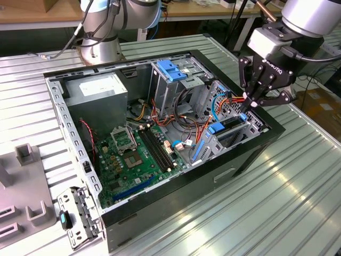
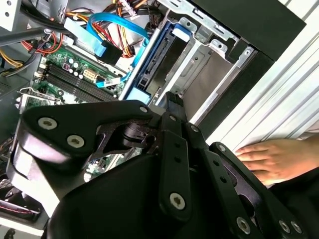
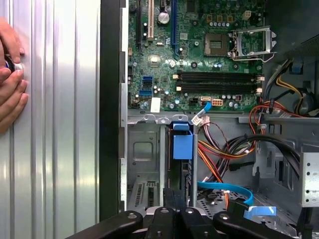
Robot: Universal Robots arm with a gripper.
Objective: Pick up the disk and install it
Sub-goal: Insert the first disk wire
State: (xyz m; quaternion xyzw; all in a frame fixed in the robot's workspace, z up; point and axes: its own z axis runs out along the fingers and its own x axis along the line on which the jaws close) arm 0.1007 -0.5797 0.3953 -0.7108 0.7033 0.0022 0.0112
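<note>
- A ribbed metal table (image 1: 298,181) is carrying an open black computer case (image 1: 176,218), with its green motherboard (image 1: 133,160) lying exposed.
- A second, wooden table (image 1: 32,18) is standing behind it in the room.
- A grey fixture block (image 1: 24,186) is sitting on the ribbed table at the exterior view's left.
- A person's hand (image 2: 269,159) is lying on the ribbed table, just beside the case's outer wall.
- The disk (image 3: 183,147) is standing on edge in the metal drive bay (image 3: 144,149), at the end of the case toward the exterior view's right.
- Its blue carrier rail is running along its side, and its blue tab is facing the motherboard.
- Red, orange and blue cables (image 3: 224,154) are trailing just beside the bay.
- The arm (image 1: 306,16) is reaching down over that end of the case, with the gripper (image 1: 249,104) pointing into the bay.
- The fingers (image 3: 169,196) are looking pressed together, with nothing showing between them.
- Their tips are hanging at the disk's outer end, the one away from the blue tab. Whether they are touching it cannot be told.
</note>
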